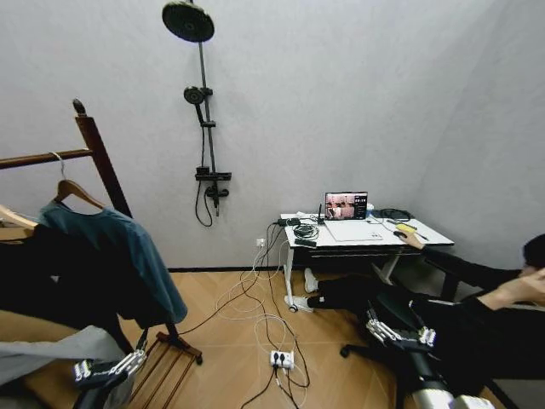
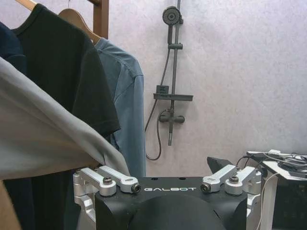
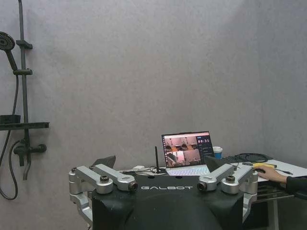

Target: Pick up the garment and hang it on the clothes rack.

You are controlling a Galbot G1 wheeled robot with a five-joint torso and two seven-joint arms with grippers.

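Garment (image 1: 128,256) hangs on clothes rack (image 1: 94,149), far left; task appears complete; left hand (image 1: 106,368) and right hand (image 1: 400,332) released, empty

Both arms hang low at the robot's sides, near the bottom of the head view. The left pincer (image 1: 109,368) sits low on the left with its fingers spread wide and empty. The right pincer (image 1: 400,332) sits low on the right, likewise spread and empty.
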